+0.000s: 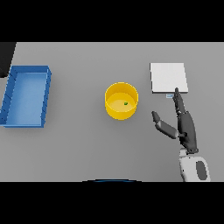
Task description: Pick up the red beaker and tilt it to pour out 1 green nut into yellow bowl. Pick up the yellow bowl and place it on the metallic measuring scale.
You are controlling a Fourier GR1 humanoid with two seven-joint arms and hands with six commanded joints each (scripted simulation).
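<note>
One green nut point(125, 103) lies in the yellow bowl point(121, 101); the bowl is not yet on the scale point(169, 77). The right hand point(183, 124) has its fingers apart, holding nothing.

One yellow bowl point(121, 101) is counted on the grey table point(87, 148); one green nut point(126, 103) is seen inside it; one blue tray point(26, 96) is counted at the left; one metallic measuring scale point(168, 77) is found at the right; one hand, the right hand point(187, 129), is shown.
</note>
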